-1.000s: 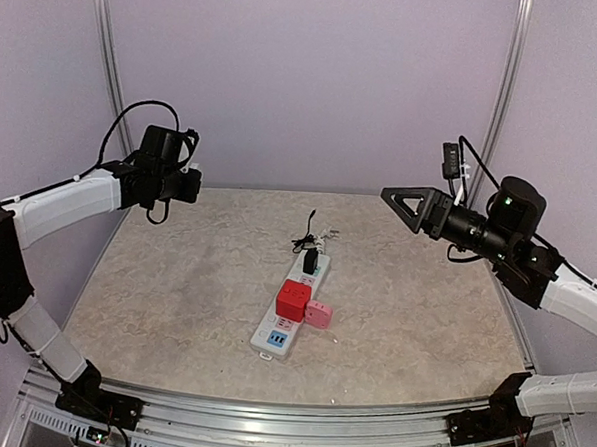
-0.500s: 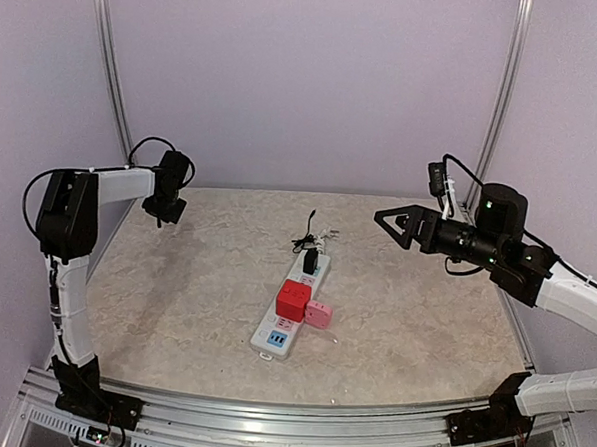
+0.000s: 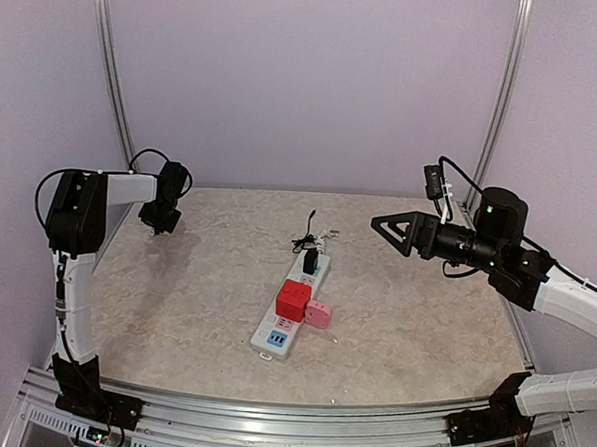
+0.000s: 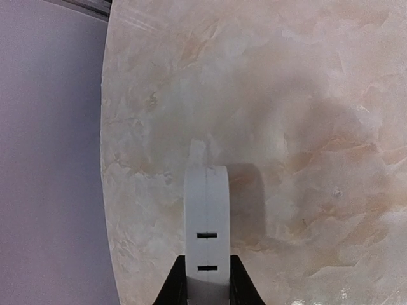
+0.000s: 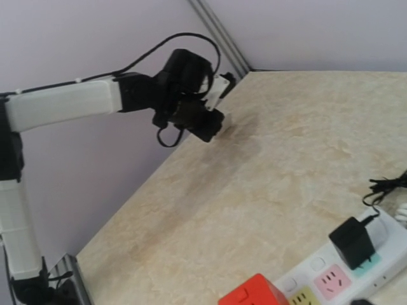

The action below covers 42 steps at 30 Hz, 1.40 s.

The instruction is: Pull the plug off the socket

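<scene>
Where the marbled tabletop (image 3: 174, 307) reached its middle, we found the white power strip (image 3: 268, 338) lying flat, running from 7 o'clock to 1 o'clock in the top view. A black plug (image 3: 310, 259) sat in its 1 o'clock end, with a thin black lead (image 3: 309, 224) bunched just beyond. A red cube adapter (image 3: 293, 299) stood at mid-strip, and a pink adapter (image 3: 319, 314) touched it at 4 o'clock. We saw the right gripper (image 3: 383, 228) above the table at 2 o'clock from the strip, well apart, its jaws spread wide and holding nothing. The left gripper (image 4: 206, 175) hung low at 10 o'clock near the table's edge, its fingers closed on a small white object.
</scene>
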Tool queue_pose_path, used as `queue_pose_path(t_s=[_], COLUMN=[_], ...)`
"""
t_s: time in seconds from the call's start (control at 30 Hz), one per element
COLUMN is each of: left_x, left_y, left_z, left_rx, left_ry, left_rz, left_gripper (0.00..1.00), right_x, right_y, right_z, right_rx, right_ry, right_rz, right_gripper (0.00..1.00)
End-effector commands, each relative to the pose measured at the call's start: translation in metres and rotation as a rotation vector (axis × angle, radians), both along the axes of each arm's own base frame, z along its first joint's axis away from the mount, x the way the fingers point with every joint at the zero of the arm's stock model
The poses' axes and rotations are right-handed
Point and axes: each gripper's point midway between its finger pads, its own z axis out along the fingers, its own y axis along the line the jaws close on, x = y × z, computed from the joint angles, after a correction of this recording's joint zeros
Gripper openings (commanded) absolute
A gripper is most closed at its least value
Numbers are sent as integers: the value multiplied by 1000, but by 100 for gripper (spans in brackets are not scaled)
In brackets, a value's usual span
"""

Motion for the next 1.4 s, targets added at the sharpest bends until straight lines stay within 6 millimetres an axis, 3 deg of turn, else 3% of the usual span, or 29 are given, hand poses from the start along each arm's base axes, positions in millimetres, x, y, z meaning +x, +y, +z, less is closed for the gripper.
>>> queue_pose_path(t_s=[0.0, 0.1, 0.27, 0.43, 0.6, 0.77, 0.93, 1.1, 1.37], left_x=[-21, -33, -33, -26, -22, -29, -59, -104, -176], left_y=[-13, -30, -53, -71, -101, -153, -210, -263, -315], left_z=[-27, -30, -28, -17, 16, 60, 83, 101, 120], left_rx=[-44, -80, -119, -164, -253, -408, -573, -787, -1064], left_ry=[100, 112, 105, 79, 18, -58, -56, -39, 9], left_rz=[16, 1, -36, -67, -131, -236, -361, -509, -613], left_gripper=[13, 21, 53, 63, 70, 76, 84, 98, 99], right_x=[0, -1, -3, -3, -2, 1, 0, -4, -5], right_y=[5, 7, 14, 14, 13, 11, 12, 11, 24], right_z=[5, 6, 5, 3, -4, -20, -42, -67, -113], right_rx=[9, 19, 28, 20, -8, -75, -142, -218, -383], right_ry=[-26, -30, -15, -6, 7, 22, 17, -40, -119], right_rz=[37, 52, 98, 98, 88, 78, 96, 120, 172], right_gripper=[100, 100, 100, 100, 100, 100, 100, 100, 97])
